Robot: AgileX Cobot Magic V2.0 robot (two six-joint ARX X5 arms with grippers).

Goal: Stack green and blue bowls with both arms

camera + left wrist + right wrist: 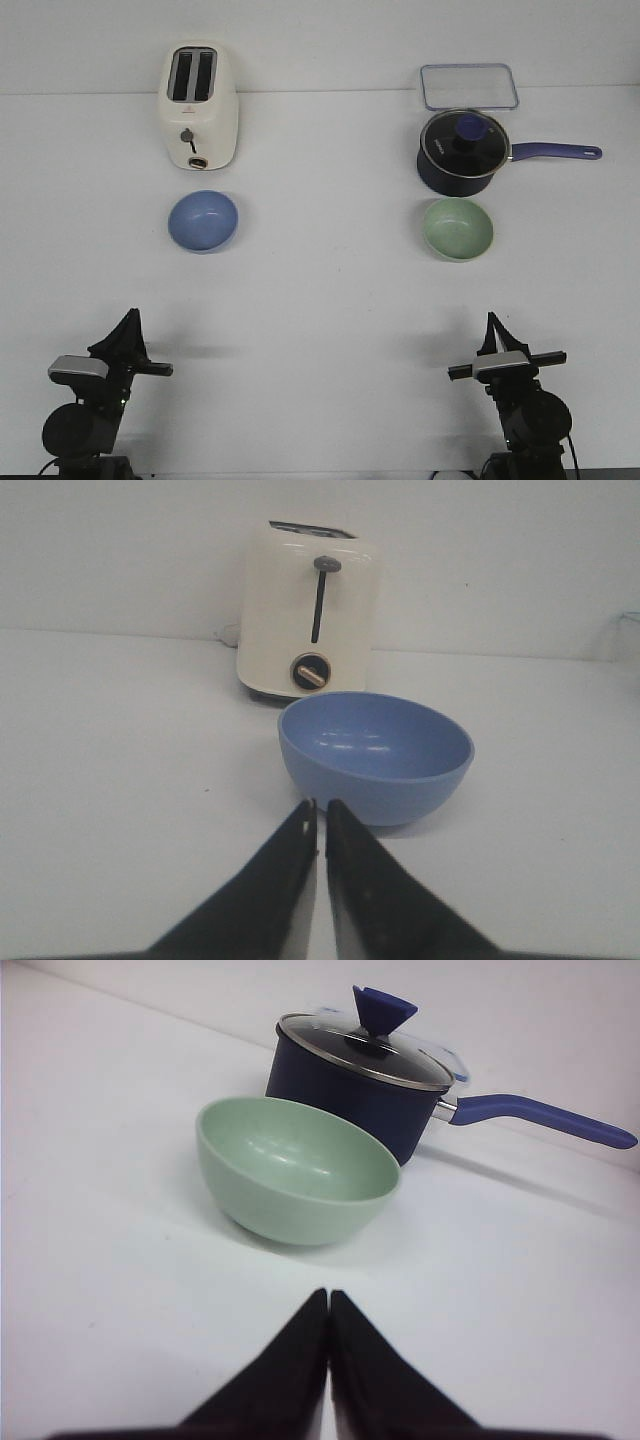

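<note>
The 2 bowls sat well apart on the white table (320,300). The blue bowl (203,220) stood on the robot's left, just in front of a cream toaster (199,104). The green bowl (458,228) stood on the right, just in front of a dark navy saucepan (462,152) with a glass lid, and behind that lay a clear lidded container (468,86). Both bowls were upright and empty.

The left gripper (321,810) and the right gripper (329,1300) hung above the table at the near edge, each well short of its bowl. The fingers of both were together, with only a thin slit between them and nothing held.

The main risk, as I judged it, was crowding. The green bowl sat near the saucepan, so a finger reaching over the far rim could knock the pan or its lid. The toaster hemmed in the blue bowl likewise. The rims looked smooth and the walls curved, so a shallow pinch might slip or tip a bowl. Shut fingers would simply push a bowl away if they had not opened before arrival.

Whether the green bowl touched the saucepan could not be told. The arm bases were cut off at the bottom of the front view, and the container's contents were unclear.
</note>
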